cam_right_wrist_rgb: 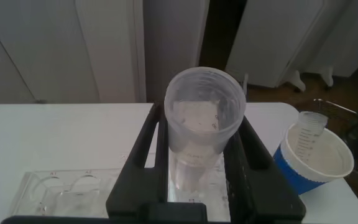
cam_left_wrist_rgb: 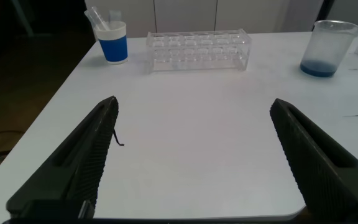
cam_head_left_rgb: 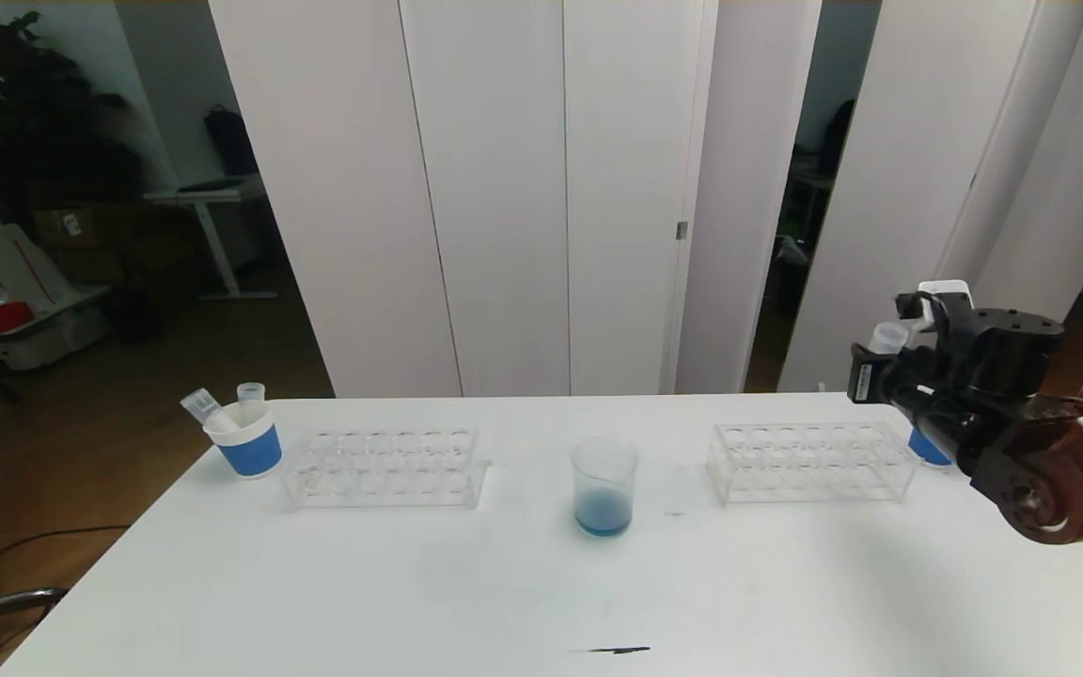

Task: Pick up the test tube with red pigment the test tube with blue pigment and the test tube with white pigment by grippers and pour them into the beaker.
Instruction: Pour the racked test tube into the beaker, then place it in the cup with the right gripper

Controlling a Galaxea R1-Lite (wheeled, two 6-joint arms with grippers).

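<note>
The right gripper is clamped on a small clear plastic test tube holding whitish pigment, its black fingers pressed against the tube's sides. The tube stands nearly upright, mouth up. The right arm reaches in from the table's right edge, gripper raised above the far right end of the table, over the near end of the right clear acrylic tube rack. Just beside it sits a blue-and-white paper cup containing one clear graduated tube; its printed scale marks are too small to read.

The clear cylindrical beaker with a flared rim stands at the table centre, between the two racks, with blue liquid at its bottom.

The left gripper hovers over the near left part of the white table, jaws spread wide and holding nothing.

Count: two racks, the second on the left; two paper cups, the left one holding two clear tubes; one beaker. No brand markings are legible.
</note>
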